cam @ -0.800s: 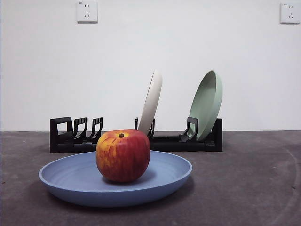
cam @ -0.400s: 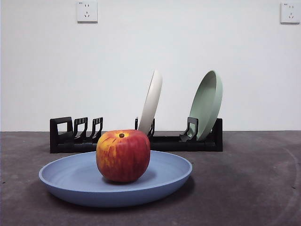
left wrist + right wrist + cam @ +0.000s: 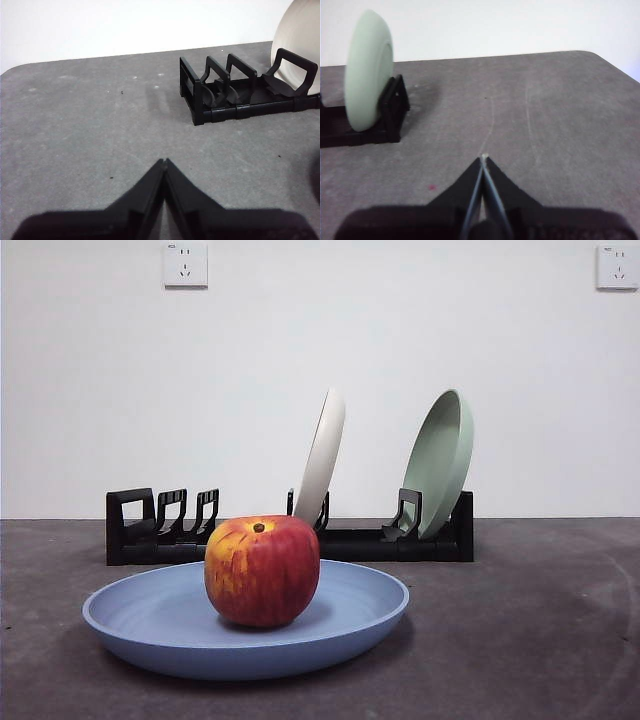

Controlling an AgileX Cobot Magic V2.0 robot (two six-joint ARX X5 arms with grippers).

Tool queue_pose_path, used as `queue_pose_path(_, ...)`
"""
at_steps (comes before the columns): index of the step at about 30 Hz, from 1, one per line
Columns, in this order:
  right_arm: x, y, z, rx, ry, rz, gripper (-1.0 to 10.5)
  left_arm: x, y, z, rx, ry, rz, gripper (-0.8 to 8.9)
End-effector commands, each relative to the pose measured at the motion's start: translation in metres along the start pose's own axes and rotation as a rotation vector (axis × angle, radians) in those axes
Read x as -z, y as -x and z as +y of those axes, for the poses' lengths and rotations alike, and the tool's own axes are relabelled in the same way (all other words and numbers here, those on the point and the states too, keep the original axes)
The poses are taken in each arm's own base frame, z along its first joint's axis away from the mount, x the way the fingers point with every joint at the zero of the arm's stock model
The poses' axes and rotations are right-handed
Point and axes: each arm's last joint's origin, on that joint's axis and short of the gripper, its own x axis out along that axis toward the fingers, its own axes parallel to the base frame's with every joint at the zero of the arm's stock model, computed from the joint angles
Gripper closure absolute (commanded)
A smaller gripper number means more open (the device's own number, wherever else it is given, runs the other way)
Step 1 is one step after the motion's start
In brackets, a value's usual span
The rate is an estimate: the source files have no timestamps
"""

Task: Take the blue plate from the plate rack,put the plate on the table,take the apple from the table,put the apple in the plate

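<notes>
Apple seen resting in blue plate on table, before plate rack. Task judged complete. Left gripper, right gripper clenched empty, parked apart.

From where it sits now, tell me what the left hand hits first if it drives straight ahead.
Probably nothing: the left hand, shut, points across bare dark grey mottled table toward the far edge. The long black plastic plate rack lies off to one side of that line, though depth is uncertain.
</notes>
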Motion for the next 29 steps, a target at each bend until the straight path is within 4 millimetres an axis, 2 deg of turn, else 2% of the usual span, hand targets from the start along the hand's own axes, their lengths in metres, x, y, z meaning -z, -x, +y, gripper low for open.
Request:
queue_pose_path(1, 0.007, 0.000, -0.001, 0.008, -0.018, -0.005, 9.5, 0.003, -0.001, 0.000, -0.002, 0.010, 0.003, 8.17)
queue_pose_path(13, 0.037, -0.003, -0.002, 0.005, -0.041, 0.023, 9.5, 0.003, -0.001, 0.000, -0.002, 0.010, 0.003, 8.17)
queue_pose_path(29, 0.036, -0.003, -0.002, 0.020, -0.034, 0.013, 9.5, 0.003, -0.001, 0.000, -0.002, 0.011, 0.008, 8.17)
